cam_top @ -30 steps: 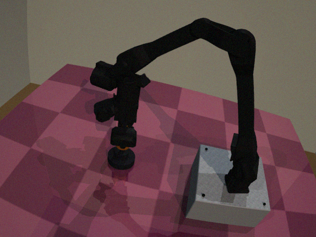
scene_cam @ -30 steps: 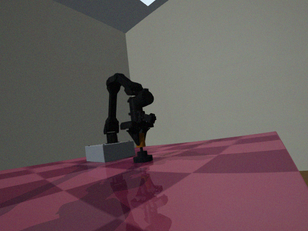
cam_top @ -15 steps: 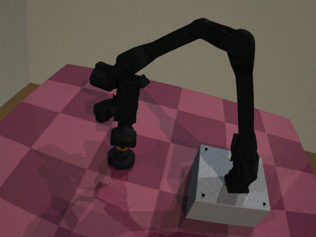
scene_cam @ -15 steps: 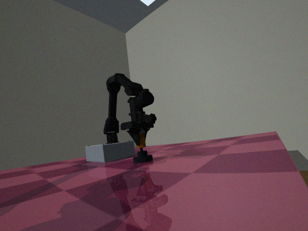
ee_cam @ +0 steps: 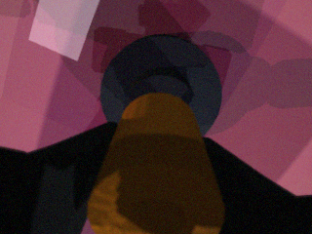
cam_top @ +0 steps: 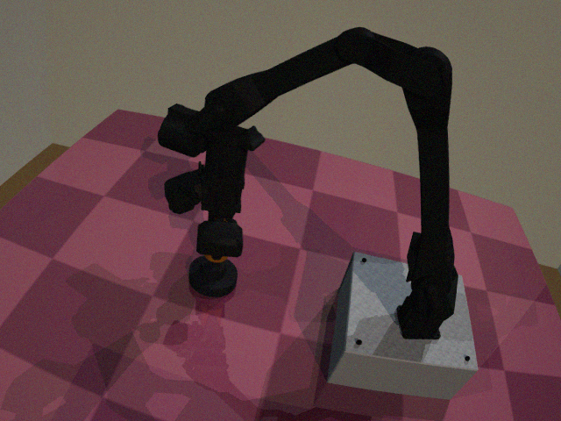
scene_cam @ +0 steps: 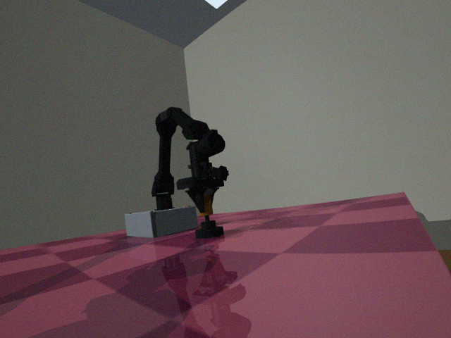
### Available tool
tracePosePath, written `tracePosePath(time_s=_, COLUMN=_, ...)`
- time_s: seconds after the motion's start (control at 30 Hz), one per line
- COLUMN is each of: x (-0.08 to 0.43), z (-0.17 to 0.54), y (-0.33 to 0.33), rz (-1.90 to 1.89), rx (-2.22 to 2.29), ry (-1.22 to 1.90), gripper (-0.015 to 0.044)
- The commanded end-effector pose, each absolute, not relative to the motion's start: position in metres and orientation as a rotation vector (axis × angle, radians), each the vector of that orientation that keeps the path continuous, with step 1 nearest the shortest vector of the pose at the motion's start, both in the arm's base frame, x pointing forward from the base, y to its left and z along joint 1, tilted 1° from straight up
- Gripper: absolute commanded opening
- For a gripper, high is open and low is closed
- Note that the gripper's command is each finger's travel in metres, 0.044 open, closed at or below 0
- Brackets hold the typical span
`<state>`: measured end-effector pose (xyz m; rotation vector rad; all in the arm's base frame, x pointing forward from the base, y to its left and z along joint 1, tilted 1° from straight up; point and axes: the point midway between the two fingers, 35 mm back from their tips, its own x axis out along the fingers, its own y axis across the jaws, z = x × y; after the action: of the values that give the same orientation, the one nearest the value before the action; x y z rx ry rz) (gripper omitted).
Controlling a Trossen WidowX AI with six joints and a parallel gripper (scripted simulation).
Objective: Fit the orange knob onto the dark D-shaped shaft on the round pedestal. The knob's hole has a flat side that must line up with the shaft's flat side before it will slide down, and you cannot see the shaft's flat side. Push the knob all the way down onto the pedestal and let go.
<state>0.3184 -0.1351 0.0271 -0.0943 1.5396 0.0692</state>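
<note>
The orange knob [cam_top: 217,261] [scene_cam: 208,204] [ee_cam: 158,166] is upright between the fingers of my gripper [scene_cam: 206,210] [ee_cam: 158,137], which is shut on it. The round dark pedestal [cam_top: 212,286] [scene_cam: 208,232] [ee_cam: 208,90] stands on the table directly below. In the exterior view a short length of dark shaft [scene_cam: 206,218] shows between the knob's lower end and the pedestal's raised collar, so the knob is above the pedestal, not down on it. Whether the shaft's tip is inside the hole cannot be told. The flat sides of hole and shaft are hidden.
The arm stands on a pale grey base box [cam_top: 401,376] [scene_cam: 138,224], right of the pedestal in the top view. The pink checkered table [cam_top: 253,362] [scene_cam: 328,291] carries shadows and reflections of the arm.
</note>
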Motion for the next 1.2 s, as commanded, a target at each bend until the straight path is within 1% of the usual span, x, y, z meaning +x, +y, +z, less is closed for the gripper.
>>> tracePosePath(time_s=0.0, x=0.3197, z=0.0301, y=-0.1356, rz=0.147, rx=-0.175, ry=1.530, gripper=0.0000)
tracePosePath(time_s=0.1, x=0.3213, z=0.0297, y=-0.1362, rz=0.212, rx=-0.242, ry=1.525, gripper=0.0000)
tracePosePath(time_s=1.0, x=0.3193, z=0.0296, y=-0.1346, rz=0.212, rx=-0.242, ry=1.525, gripper=0.0000)
tracePosePath(time_s=1.17, x=0.3183, z=0.0300, y=-0.1340, rz=0.308, rx=-0.341, ry=1.514, gripper=0.0000)
